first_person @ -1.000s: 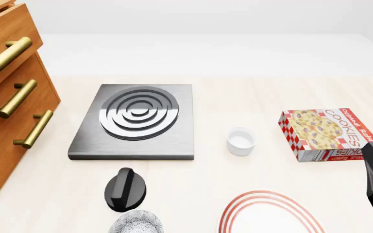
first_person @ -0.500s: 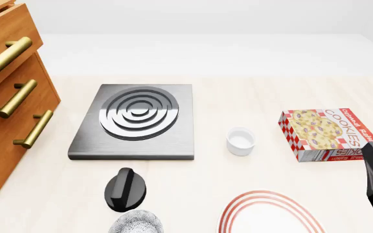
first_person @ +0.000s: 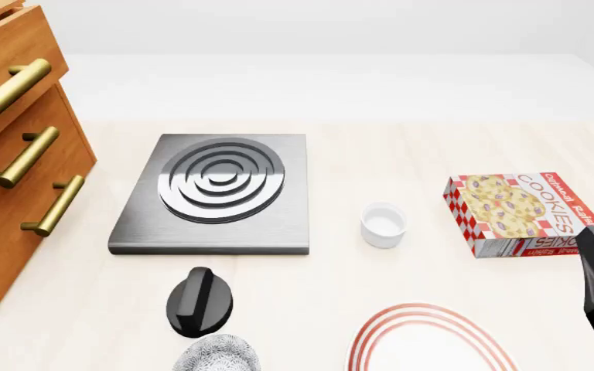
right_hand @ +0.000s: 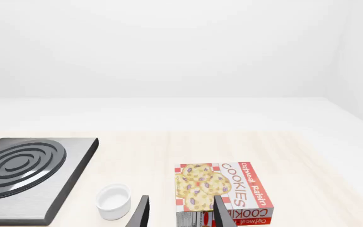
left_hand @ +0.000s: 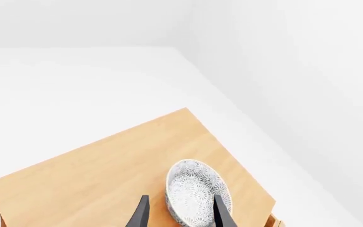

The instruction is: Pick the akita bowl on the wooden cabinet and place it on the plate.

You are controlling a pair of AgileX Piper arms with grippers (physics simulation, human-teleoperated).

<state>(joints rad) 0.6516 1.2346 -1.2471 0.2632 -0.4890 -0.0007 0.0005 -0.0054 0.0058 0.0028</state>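
In the left wrist view the akita bowl (left_hand: 194, 196), speckled white with a dark rim, sits on the flat top of the wooden cabinet (left_hand: 106, 165) near its corner. My left gripper (left_hand: 181, 216) hovers above it, open, one finger (left_hand: 222, 213) over the bowl's rim and the other beside it. The front view shows the cabinet (first_person: 13, 154) at the left edge, its top out of frame. The red-ringed plate (first_person: 431, 344) lies at the near edge of the table. My right gripper (right_hand: 181, 217) is open and empty near the cookie box.
A second speckled bowl (first_person: 214, 355) lies at the near edge, left of the plate, with a black knob-like object (first_person: 199, 301) just behind it. The grey stove slab (first_person: 220, 189), a small white cup (first_person: 383, 224) and a cookie box (first_person: 524, 212) stand farther back.
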